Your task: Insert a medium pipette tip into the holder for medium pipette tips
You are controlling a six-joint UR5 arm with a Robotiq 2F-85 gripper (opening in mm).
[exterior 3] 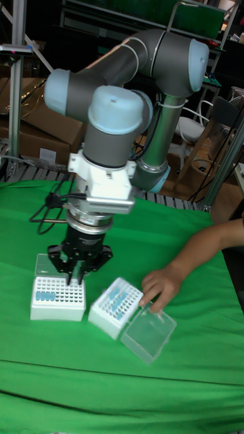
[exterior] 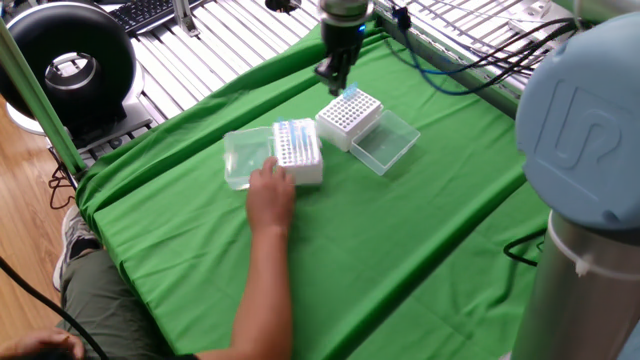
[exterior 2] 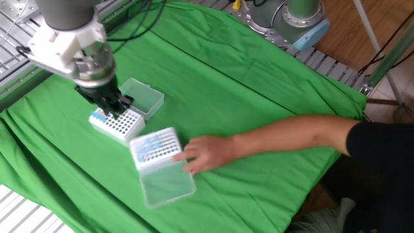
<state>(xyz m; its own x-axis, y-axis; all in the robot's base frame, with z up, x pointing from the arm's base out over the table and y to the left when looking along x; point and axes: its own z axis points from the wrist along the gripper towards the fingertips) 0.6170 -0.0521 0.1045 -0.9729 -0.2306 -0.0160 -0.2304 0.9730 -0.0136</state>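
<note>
Over the green cloth (exterior 2: 259, 84) now. Gripper (exterior 3: 76, 274) hanging just above the medium tip holder (exterior 3: 57, 298), a white perforated rack, fingers pointing straight down. Fingers drawn close together in the tall fixed view, but impossible to say whether anything is pinched between them; cannot tell for sure. Same gripper (exterior: 334, 78) seen from one fixed view at the 11 o'clock corner of the holder (exterior: 350, 117), and from the other fixed view gripper (exterior 2: 111, 107) at the holder's (exterior 2: 117, 123) 12 o'clock edge.

Blue medium tips (exterior 3: 45, 296) already seated along the left side of the holder in the tall fixed view; same blue cluster (exterior 2: 98, 118) at the 9 o'clock corner in the other fixed view. No telling whether one is still in the fingers.

Clear lid (exterior 2: 142, 97) lying open at 1 o'clock of the holder, touching it.

Second rack (exterior 2: 154, 147) with a patch of blue tips at 5 o'clock of the holder in the other fixed view, near but apart. Its clear lid (exterior 2: 166, 183) open at 6 o'clock of that rack. A person's hand (exterior 2: 206, 154) pressed against this second rack from 3 o'clock, forearm stretching away across the cloth. Same hand (exterior 3: 157, 286) touching the rack (exterior 3: 117, 306) in the tall fixed view.
</note>
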